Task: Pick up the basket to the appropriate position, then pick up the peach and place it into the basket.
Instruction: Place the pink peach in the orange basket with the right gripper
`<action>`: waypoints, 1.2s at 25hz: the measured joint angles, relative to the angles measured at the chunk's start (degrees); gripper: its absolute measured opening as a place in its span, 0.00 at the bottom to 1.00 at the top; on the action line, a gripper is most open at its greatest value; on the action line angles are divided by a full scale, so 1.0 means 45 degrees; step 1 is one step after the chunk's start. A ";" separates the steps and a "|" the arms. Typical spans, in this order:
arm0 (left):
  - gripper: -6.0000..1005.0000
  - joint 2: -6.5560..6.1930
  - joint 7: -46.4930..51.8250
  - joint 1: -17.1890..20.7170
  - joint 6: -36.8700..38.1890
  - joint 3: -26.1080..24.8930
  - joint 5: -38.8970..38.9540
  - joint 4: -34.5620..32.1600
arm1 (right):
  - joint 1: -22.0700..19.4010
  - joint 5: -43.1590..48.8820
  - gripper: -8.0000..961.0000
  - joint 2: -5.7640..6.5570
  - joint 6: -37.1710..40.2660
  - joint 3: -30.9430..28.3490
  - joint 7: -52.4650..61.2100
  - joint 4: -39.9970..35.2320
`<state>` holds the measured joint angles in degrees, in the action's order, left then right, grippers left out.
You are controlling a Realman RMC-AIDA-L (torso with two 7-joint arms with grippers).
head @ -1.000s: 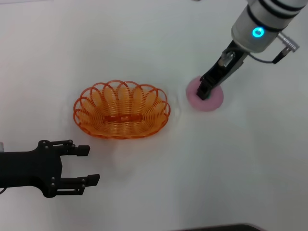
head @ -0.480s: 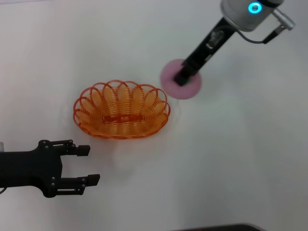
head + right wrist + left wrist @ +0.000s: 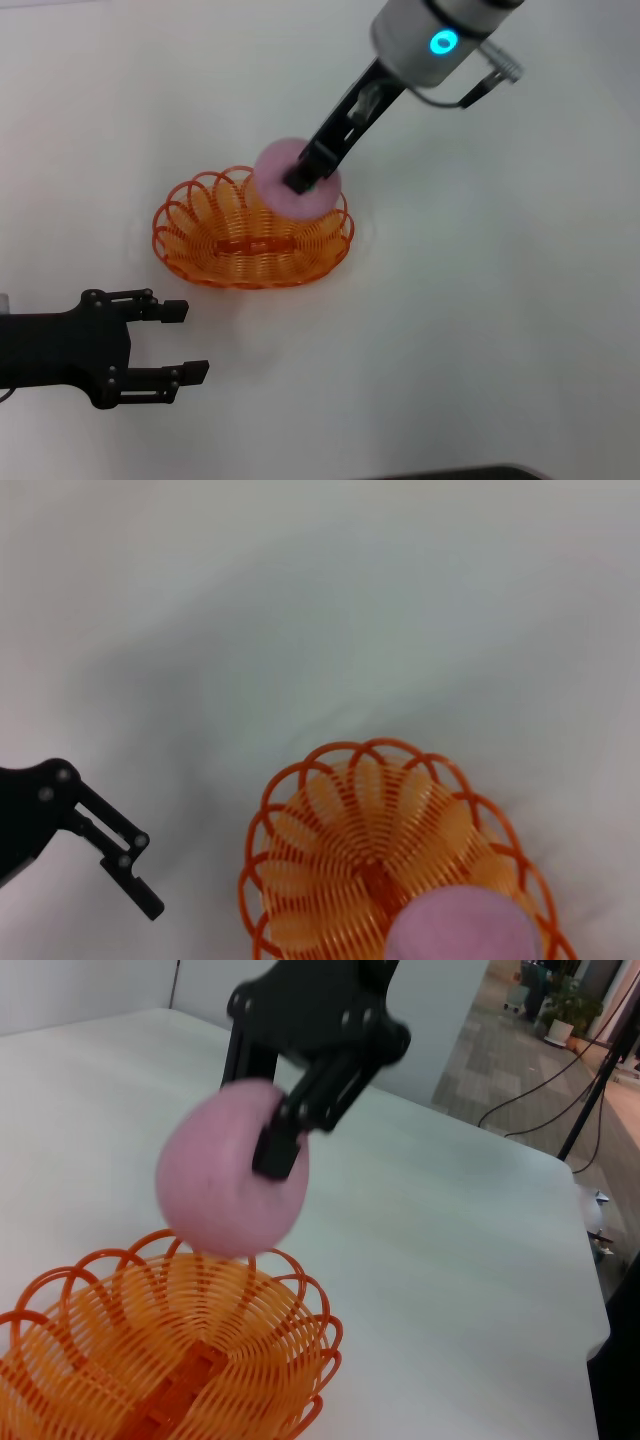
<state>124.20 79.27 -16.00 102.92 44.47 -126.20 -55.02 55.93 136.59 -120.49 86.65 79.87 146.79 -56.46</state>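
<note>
While the left hand (image 3: 170, 345) waits nearest the robot, low over the white bench (image 3: 480, 330) with its two fingers spread and nothing between them, it sits just short of the basket (image 3: 250, 235) and clear of it, which suggests it is parked out of the way so that the other arm has room. Beyond it the basket rests upright on the bench, mouth up, its looped orange rim partly hidden by the peach; that placement looks chosen so that a fruit can be lowered straight in from above. Farther off, the right hand (image 3: 300, 178) reaches down at a slant from the far right, its fingers closed on the peach (image 3: 290, 185). The peach hangs in the air above the basket's far right rim, not touching the wire as seen from the left wrist view, where it floats just over the loops. Judged from this, the carry is nearly over: the fruit needs to come a little nearer the basket's middle before release, since a drop here might strike the rim and roll off. No brand, label or writing is legible on any of these things.
</note>
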 joint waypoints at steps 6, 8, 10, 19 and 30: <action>0.76 -0.0001 0.0002 0.0000 0.0018 0.0000 0.0000 0.0032 | 0.0232 -0.0310 0.24 0.0007 -0.0766 0.0967 -0.0279 0.0858; 0.76 -0.0002 0.0023 0.0000 0.0055 0.0000 0.0000 0.0034 | 0.0292 -0.0364 0.24 0.0006 -0.0843 0.1122 -0.0396 0.1040; 0.76 -0.0001 0.0033 0.0014 0.0057 0.0001 0.0000 0.0037 | 0.0293 -0.0373 0.24 0.0004 -0.0868 0.1197 -0.0429 0.1052; 0.76 0.0018 0.0012 0.0059 0.0025 0.0000 0.0032 0.0063 | 0.0298 -0.0430 0.33 -0.0003 -0.1071 0.1254 -0.0542 0.1122; 0.76 0.0018 0.0011 0.0044 0.0020 -0.0027 0.0011 0.0058 | 0.0099 -0.0644 0.61 0.0019 -0.1213 0.1195 -0.0711 0.1142</action>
<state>124.28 79.32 -15.80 103.01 44.35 -126.16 -54.76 56.38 133.70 -120.40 81.19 85.25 143.59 -51.33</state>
